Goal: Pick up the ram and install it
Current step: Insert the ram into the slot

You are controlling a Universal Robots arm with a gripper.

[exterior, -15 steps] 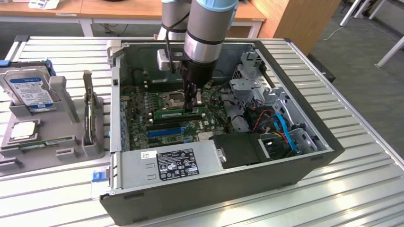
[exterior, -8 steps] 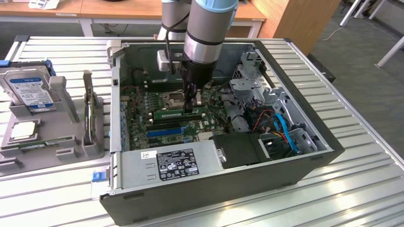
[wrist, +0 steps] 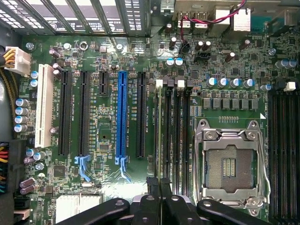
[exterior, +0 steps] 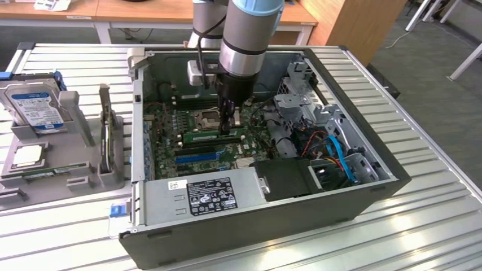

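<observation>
Downward, arm (exterior: 249,34) vertical inside case (exterior: 301,226), hand (exterior: 226,130) closed, seemingly touching ram (exterior: 202,136).

Within the open case (exterior: 263,237), the ram (exterior: 213,136) is seated just in front of the processor socket (exterior: 207,118), the power supply (exterior: 203,195) is placed farther in front, the drive cage (exterior: 301,107) is set to the socket's exterior-view right, and the hard drive (exterior: 34,104) is stood well to its left, outside the case.

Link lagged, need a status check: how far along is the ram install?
Done: the ram stands in a memory slot beside the CPU socket. In hand: the gripper is shut on its top edge. Left: whether it is fully seated cannot be told.
</observation>
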